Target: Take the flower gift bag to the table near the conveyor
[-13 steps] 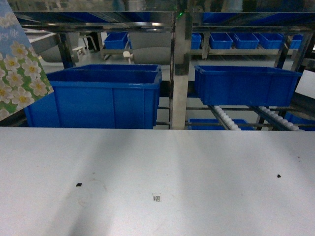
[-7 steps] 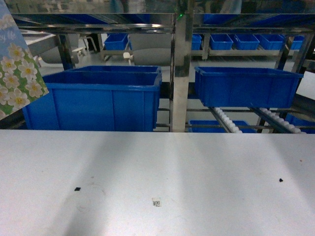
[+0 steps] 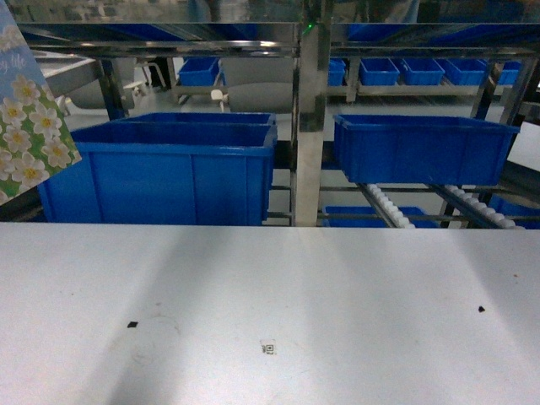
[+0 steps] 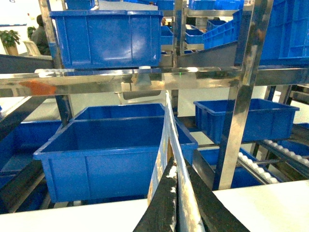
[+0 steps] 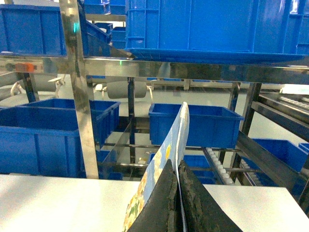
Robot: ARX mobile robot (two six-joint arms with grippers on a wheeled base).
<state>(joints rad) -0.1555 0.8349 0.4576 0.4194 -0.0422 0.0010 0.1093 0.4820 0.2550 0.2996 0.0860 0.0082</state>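
Since the left [image 4: 176, 205] gripper is pinched tight on the bag's [image 3: 29, 126] edge, it hangs up at far left above the table [image 3: 337, 278], probably for clearance before setting down.

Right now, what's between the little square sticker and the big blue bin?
Head view: only bare white table lies between the sticker and the big blue bin behind the table's far edge.

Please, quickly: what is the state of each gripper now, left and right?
Left gripper: shut on the bag, pinching its edge.
Right gripper: shut on another bag, pinching a flowered edge.
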